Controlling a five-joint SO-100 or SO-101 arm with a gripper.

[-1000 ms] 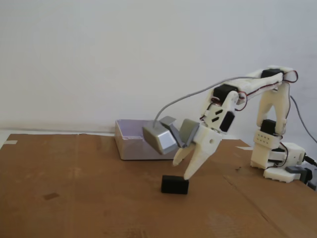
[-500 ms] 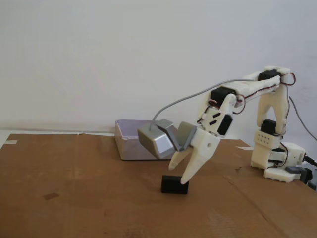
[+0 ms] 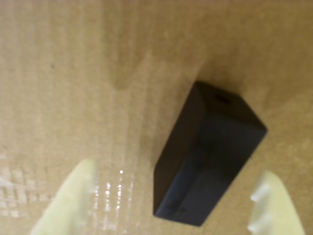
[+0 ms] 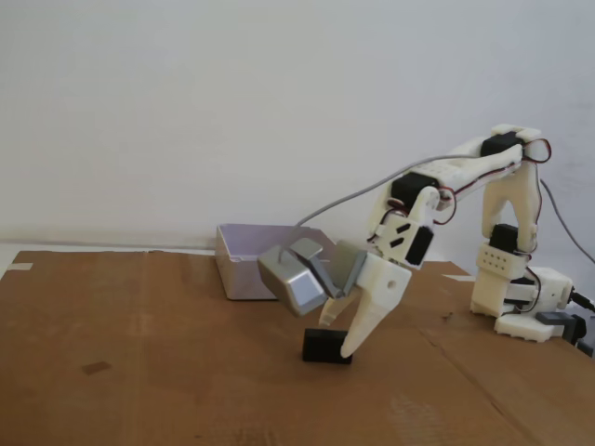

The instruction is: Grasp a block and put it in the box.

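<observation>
One arm [image 4: 483,172], one gripper [image 4: 340,342], one block [image 4: 321,347] and one box [image 4: 244,265] appear on a brown cardboard sheet [image 4: 149,372] before a plain white wall [image 4: 232,102]. Fixed view: the arm's white base [image 4: 525,307] stands at the right edge of the sheet, and the arm reaches leftward and down so that the gripper's pale fingers descend around the block, their tips at about its height. The block, black and wider than tall, lies flat on the sheet near its middle, well in front of the box and apart from it. The box, pale lavender-grey with low walls, sits at the back edge of the sheet; nothing can be seen inside it from this angle. One grey metallic camera housing [image 4: 291,282] is fixed beside the gripper, with one grey cable [image 4: 349,198] arching from it back toward the arm. Wrist view: the block [image 3: 208,154] lies at a slant between two cream fingertips [image 3: 68,205], one at the lower left and one at the lower right; bare cardboard [image 3: 73,73] shows between each tip and the block. The jaws are spread wide and hold nothing; neither touches the block.
</observation>
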